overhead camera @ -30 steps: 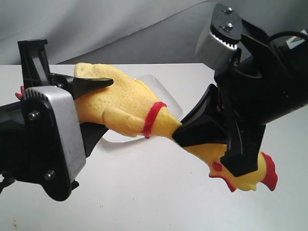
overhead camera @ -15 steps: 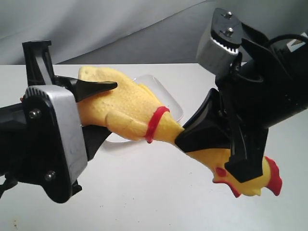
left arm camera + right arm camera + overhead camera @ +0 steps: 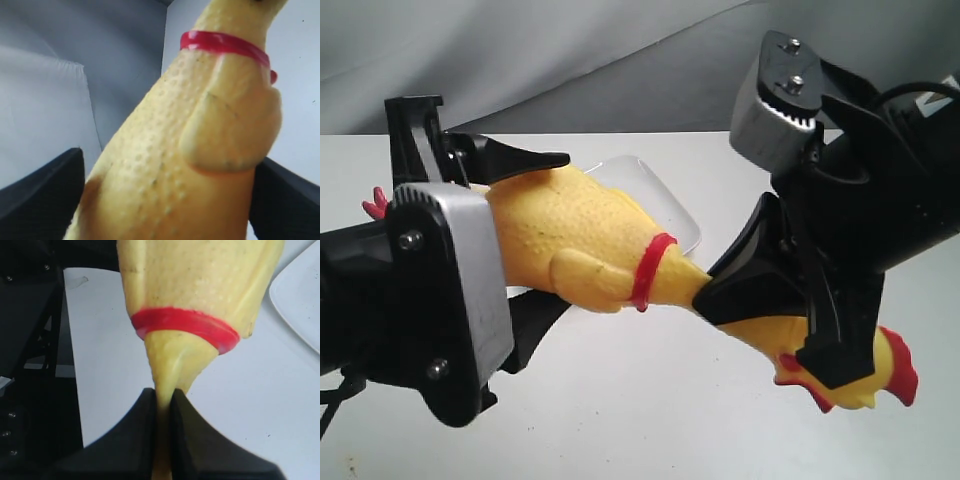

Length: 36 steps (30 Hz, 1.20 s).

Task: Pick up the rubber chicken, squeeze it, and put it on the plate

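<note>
The yellow rubber chicken (image 3: 590,250) hangs in the air between both arms, its head (image 3: 880,375) low on the right and its red feet (image 3: 375,205) peeking out far left. My left gripper (image 3: 555,235) is open around its fat bumpy body (image 3: 200,150), a black finger against each side. My right gripper (image 3: 720,300) is shut on the thin neck just below the red band (image 3: 185,322), pinching it flat between the fingers (image 3: 145,435). The white plate (image 3: 650,185) lies on the table behind and under the chicken, mostly hidden; one corner shows in the right wrist view (image 3: 300,300).
The white table (image 3: 650,420) runs under both arms. A grey cloth backdrop (image 3: 570,60) hangs behind it. The left arm's body (image 3: 30,365) stands close to the chicken's tail end.
The chicken and both grippers have shifted right and a little down. The left gripper's fingers stand wider apart on the body, which looks fuller. The red feet now show at the left.
</note>
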Tool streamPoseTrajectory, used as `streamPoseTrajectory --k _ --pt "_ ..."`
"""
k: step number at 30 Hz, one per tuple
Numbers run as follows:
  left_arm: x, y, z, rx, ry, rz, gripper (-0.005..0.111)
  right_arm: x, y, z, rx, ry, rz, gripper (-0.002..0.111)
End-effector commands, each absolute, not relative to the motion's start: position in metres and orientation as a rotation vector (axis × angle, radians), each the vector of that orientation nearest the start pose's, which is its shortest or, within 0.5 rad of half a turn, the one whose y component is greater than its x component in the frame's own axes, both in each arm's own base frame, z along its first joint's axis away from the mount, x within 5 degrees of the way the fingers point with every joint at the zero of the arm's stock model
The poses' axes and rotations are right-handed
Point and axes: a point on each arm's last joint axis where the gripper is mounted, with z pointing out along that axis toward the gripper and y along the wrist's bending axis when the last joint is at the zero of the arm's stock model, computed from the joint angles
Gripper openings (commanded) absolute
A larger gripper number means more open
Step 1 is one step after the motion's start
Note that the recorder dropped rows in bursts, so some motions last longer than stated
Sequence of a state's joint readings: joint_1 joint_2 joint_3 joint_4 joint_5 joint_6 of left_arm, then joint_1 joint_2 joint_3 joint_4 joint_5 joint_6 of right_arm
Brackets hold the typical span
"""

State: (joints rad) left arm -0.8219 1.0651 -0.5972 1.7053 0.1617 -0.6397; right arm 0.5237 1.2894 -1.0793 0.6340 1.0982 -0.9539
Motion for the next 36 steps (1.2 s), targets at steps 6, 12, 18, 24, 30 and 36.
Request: streamPoseTrajectory --k 6,12,18,24,30,36 --pt "0.152 -0.146 0.253 1.788 1.017 0.494 0.028 0.187 0.169 0.332 -1.492 2.042 0.771 0.000" --pt "0.152 -0.145 0.252 1.790 1.019 0.506 0.001 0.187 0.169 0.332 -1.492 2.042 0.771 0.000" --pt "0.154 -0.143 0.253 1.793 1.003 0.559 0.003 0.187 0.169 0.332 -1.492 2.042 0.771 0.000" --pt "0.156 -0.140 0.255 1.776 1.020 0.596 0.051 0.187 0.169 0.332 -1.492 2.042 0.771 0.000" --pt "0.160 -0.141 0.265 1.690 1.082 0.584 0.084 0.187 0.169 0.332 -1.492 2.042 0.771 0.000" --pt "0.158 -0.138 0.272 1.630 1.104 0.569 0.059 0.187 0.168 0.331 -1.497 2.043 0.762 0.000"
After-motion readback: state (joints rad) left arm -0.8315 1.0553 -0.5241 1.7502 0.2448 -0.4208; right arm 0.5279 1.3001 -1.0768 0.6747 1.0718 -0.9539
